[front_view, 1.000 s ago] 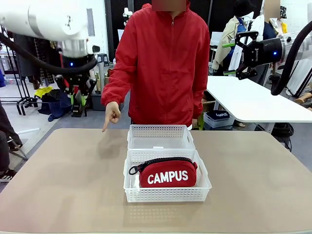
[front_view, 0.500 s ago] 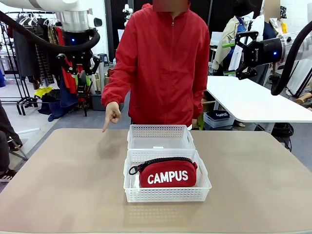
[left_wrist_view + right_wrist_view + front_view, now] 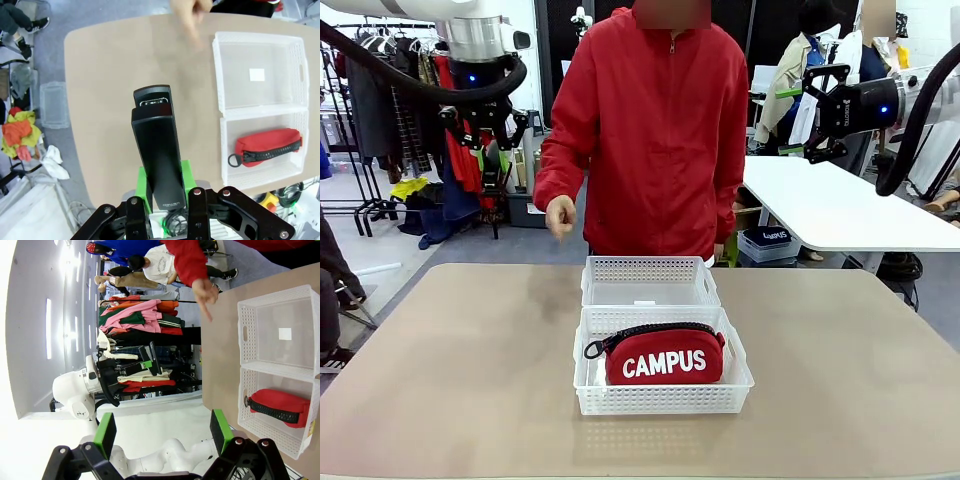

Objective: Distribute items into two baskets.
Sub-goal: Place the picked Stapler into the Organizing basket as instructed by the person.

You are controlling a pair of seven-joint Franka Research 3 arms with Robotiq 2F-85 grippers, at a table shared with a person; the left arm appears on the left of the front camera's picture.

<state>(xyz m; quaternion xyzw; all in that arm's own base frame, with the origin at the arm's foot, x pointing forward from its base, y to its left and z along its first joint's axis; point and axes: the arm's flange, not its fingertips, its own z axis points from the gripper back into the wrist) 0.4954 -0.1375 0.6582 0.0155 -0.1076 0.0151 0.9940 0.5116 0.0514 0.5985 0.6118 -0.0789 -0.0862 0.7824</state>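
Our left gripper (image 3: 164, 186) is clamped on a small slim black stapler (image 3: 156, 145). Its two green pads (image 3: 144, 186) press the stapler's lower end from either side, and the rest of the body juts out past the fingertips. From the front we see this gripper high at the upper left, fingers pointing down, well apart from both baskets (the stapler is hard to pick out there against the dark clutter behind). In the left wrist view the stapler stands over the bare left part of the tan table (image 3: 450, 380), beside the baskets and not above them.

Our right gripper (image 3: 162, 434) is spread wide, and we see nothing between its fingers. In the front view it hangs high at the right, turned sideways toward the middle.

Two white rectangular plastic baskets with perforated lattice sides sit at the table's middle, touching, one behind the other. The near basket (image 3: 660, 398) holds a red soft zippered pouch (image 3: 665, 360) with white "CAMPUS" lettering, its black zip along the top and the pull ring at its left end. The far basket (image 3: 650, 270) shows a small white label (image 3: 256, 75) on its clear bottom.

Across the table stands a person in a red jacket (image 3: 660, 130). The person's hand (image 3: 560, 215) is raised above the far edge, left of the far basket, fingers loosely curled.
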